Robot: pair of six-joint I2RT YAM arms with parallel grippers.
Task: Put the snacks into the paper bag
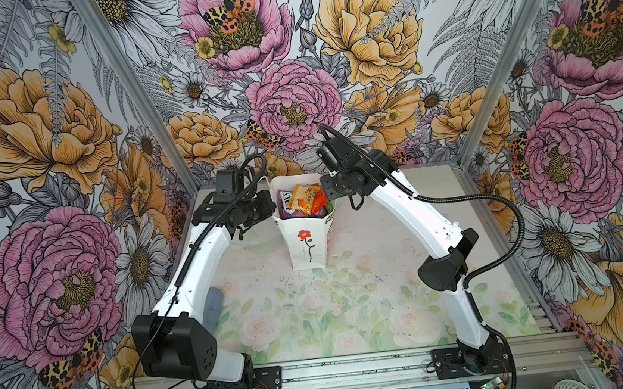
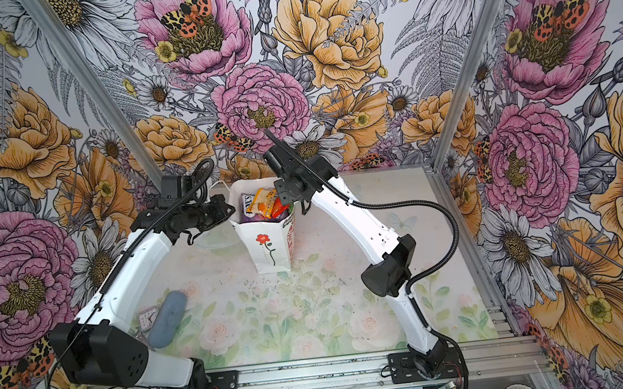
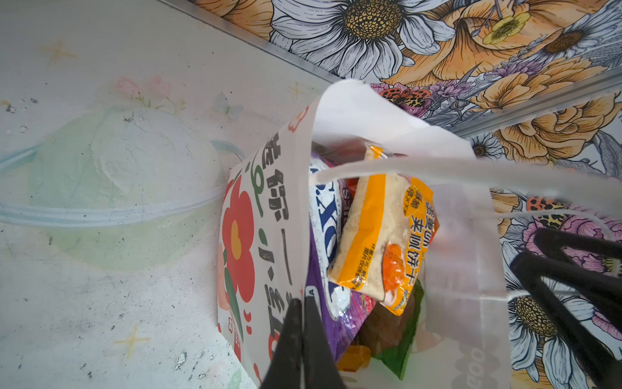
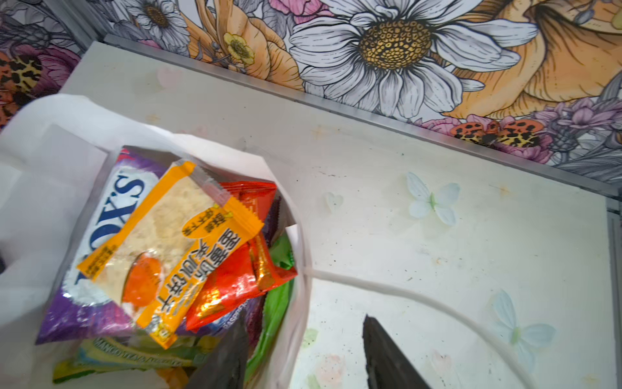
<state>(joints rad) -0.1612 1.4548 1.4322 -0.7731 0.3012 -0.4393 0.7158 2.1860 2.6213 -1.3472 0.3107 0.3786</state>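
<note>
The white paper bag (image 1: 307,242) (image 2: 268,250) with a red rose stands upright at the back middle of the table, its mouth open. Several snacks fill it: an orange packet (image 1: 304,196) (image 4: 171,246) lies on top of a purple pouch (image 4: 111,202) (image 3: 323,215), beside a red packet (image 4: 235,279) and a green one (image 4: 276,310). My left gripper (image 3: 303,301) (image 1: 274,207) is shut on the bag's left wall at the rim. My right gripper (image 4: 304,320) (image 1: 330,201) is open astride the right wall, one finger inside the bag and one outside.
A pale round print shows on the table just left of the bag. A blue-grey oblong object (image 2: 168,318) and a small pink clock (image 2: 146,318) lie front left by the left arm. The bag's white cord handle (image 4: 404,296) trails outward. The flowered back wall is close behind.
</note>
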